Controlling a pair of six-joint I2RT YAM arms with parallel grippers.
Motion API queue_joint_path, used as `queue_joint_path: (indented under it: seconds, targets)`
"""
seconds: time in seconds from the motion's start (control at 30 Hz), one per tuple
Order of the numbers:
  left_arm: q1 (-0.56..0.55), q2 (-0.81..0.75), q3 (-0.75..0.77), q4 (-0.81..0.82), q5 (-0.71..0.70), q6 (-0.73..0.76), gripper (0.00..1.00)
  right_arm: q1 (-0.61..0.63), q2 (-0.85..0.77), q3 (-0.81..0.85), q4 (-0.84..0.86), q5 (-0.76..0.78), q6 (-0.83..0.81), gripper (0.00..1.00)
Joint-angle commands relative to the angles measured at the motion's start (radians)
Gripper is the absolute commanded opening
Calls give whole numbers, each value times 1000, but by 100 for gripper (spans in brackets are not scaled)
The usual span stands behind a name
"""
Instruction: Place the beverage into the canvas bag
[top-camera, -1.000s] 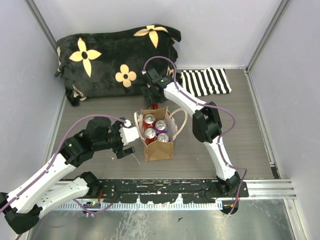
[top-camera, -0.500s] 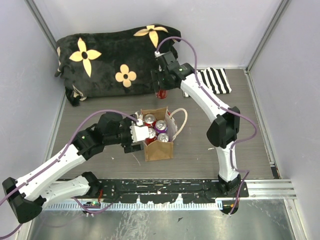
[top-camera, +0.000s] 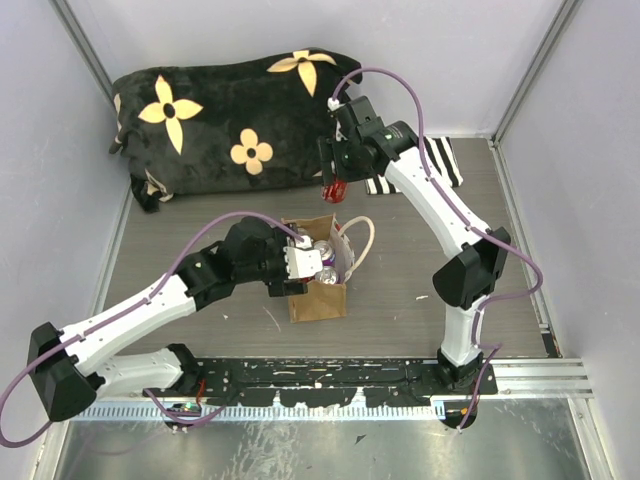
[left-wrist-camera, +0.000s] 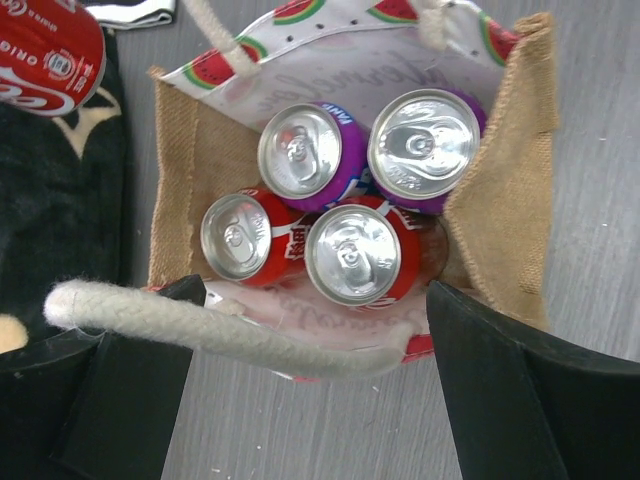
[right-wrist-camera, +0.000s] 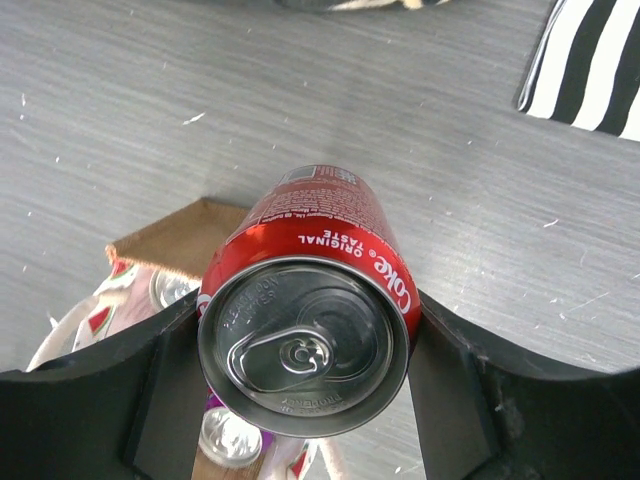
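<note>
We see a red cola can (right-wrist-camera: 305, 300) with white lettering and a silver top, over a grey wood-grain table (top-camera: 400, 300). The canvas bag (left-wrist-camera: 500, 180) is tan-brown, its pale lining (left-wrist-camera: 330, 30) printed with red-and-green watermelon slices, and its rope handle (left-wrist-camera: 200, 325) is cream. Inside we count two purple cans (left-wrist-camera: 300, 150) and two red cans (left-wrist-camera: 352, 255), all silver-topped. Far left lies a black blanket (top-camera: 220, 110) with yellow flowers; far right, a black-and-white striped cloth (top-camera: 445, 165).

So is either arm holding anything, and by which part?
The right gripper has its jaws clamped on the sides of a red cola can, near its top. The left gripper has open jaws, holding nothing.
</note>
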Motion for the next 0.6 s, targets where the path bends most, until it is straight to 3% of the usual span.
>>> queue_joint_path:
  seconds: [0.0, 0.2, 0.57]
  targets:
    - [-22, -26, 21, -26, 94, -11, 99, 5, -134, -10, 34, -65, 10, 1]
    - [-71, -102, -5, -181, 234, -33, 99, 5, -194, -73, 43, -98, 6, 1]
    - [-104, -111, -45, -206, 191, -35, 100, 59, -269, -132, 87, -159, -13, 1]
